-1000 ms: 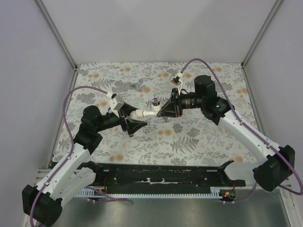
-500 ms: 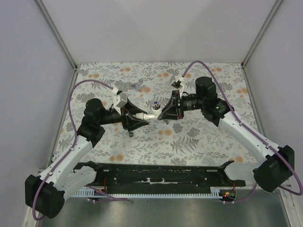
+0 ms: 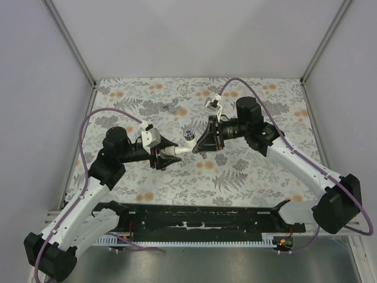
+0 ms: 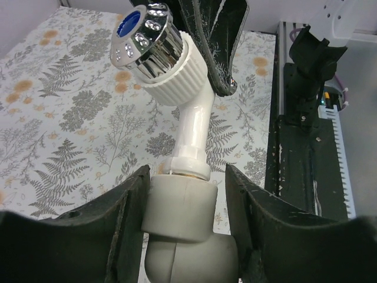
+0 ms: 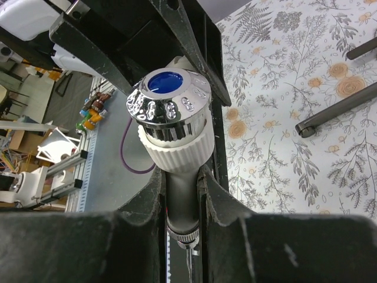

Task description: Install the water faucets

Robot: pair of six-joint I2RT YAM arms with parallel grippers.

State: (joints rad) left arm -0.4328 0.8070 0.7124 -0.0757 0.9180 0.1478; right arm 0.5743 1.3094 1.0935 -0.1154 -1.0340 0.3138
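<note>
Water faucet (image 3: 178, 150) is held over bench (image 3: 247, 171) ctr, btwn both claws. L claw (image 3: 168, 152) at its 9 o'clock end, clamped on grey elbow base (image 4: 182, 212). R claw (image 3: 197, 144) at 3 o'clock, pinched tight on white neck just under chrome knob (image 5: 171, 106). Small grey piece (image 3: 171, 107) lies toward 12 o'clock, well apart.

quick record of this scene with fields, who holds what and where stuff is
left claw: shut on the grey-white base end of the water faucet
right claw: shut on the faucet's neck, just below the chrome knob
faucet position: spans between both claws, above the table
knob detail: blue cap on top
loose item: small grey metal piece on the far part of the table, untouched
</note>
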